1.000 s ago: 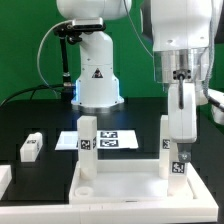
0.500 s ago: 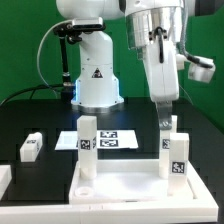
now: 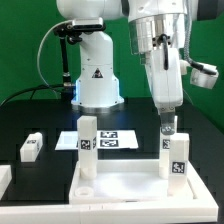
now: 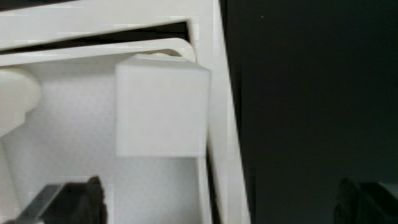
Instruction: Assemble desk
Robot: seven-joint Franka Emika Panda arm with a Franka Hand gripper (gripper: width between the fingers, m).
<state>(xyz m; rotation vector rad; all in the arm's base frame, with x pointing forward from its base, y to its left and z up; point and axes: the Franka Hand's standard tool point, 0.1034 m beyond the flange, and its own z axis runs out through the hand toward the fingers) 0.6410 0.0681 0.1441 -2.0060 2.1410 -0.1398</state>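
The desk's white top panel [image 3: 125,186] lies flat near the front edge. Three tagged leg posts stand upright on it: one toward the exterior view's left [image 3: 88,146], two toward its right [image 3: 176,157]. My gripper [image 3: 168,124] hangs open just above and behind the front right post, holding nothing. In the wrist view that post [image 4: 157,108] stands at a corner of the panel [image 4: 208,60], below my open gripper [image 4: 217,205]. One dark fingertip [image 4: 73,200] shows over the panel, and the other hangs over the black table. A loose leg post [image 3: 32,147] lies on the table at the far left.
The marker board [image 3: 112,140] lies flat behind the panel, in front of the arm's white base [image 3: 97,80]. A white block [image 3: 4,180] sits at the front left edge. A green wall stands behind the black table.
My gripper has let go of the front right leg post and risen straight off it. The arm has turned and swung slightly toward the exterior view's left. The post stays upright.
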